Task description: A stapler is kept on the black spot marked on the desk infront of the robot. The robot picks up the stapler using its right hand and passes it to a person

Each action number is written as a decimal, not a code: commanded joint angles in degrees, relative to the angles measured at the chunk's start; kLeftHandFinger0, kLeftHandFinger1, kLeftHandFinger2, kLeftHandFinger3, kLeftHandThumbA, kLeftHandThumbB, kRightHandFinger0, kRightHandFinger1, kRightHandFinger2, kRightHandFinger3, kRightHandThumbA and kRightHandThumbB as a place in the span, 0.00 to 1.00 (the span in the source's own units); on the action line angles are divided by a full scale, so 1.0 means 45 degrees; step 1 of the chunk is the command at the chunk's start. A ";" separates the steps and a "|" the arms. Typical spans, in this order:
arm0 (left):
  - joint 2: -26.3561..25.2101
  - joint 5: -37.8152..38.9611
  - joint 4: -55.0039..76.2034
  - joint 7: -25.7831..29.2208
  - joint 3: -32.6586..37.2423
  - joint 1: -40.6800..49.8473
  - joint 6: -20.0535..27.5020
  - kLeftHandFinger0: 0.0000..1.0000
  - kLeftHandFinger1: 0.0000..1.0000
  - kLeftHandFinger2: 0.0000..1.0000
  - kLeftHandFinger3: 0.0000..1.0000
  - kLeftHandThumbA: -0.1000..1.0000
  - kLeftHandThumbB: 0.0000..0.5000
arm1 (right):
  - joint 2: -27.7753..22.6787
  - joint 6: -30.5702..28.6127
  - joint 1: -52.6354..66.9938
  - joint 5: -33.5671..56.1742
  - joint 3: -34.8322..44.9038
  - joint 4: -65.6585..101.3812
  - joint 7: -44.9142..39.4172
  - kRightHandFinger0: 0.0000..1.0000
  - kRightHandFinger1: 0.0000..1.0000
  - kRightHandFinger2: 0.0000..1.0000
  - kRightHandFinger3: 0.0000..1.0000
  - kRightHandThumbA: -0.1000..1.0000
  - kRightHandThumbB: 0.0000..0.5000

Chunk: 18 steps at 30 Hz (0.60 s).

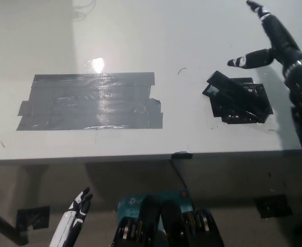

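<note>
Black right hand (287, 62) hangs over the desk's (192, 41) right edge, fingers spread and grasping nothing, just beside the stapler (237, 95) on its black spot (254, 116). White left hand (71, 221) rests below the front edge, state unclear.

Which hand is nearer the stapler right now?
Right. The black right hand hovers open just beyond the stapler; the white left hand rests below the desk edge.

A black stapler (232, 91) lies flat and askew on its black spot (244, 105).
</note>
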State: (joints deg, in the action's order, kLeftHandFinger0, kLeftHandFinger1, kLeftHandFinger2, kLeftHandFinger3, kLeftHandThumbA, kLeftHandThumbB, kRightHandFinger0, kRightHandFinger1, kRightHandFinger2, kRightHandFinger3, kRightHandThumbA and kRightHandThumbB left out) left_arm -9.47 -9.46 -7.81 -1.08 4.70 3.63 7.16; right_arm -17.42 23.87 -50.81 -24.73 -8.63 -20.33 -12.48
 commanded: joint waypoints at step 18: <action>-0.0286 -0.0199 0.0508 -0.0154 0.0008 -0.0174 0.0222 1.00 1.00 1.00 1.00 1.00 0.93 | 0.1064 0.0679 -0.1243 0.0417 0.0138 -0.3311 -0.0369 1.00 1.00 1.00 1.00 1.00 0.67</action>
State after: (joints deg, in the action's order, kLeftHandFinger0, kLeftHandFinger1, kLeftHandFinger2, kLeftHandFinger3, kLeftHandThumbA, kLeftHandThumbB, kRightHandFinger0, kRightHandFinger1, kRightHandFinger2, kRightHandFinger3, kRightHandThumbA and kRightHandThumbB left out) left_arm -9.67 -9.94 -7.48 -1.13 4.87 3.14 7.30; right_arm -13.09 26.57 -53.95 -23.73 -8.98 -34.83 -13.58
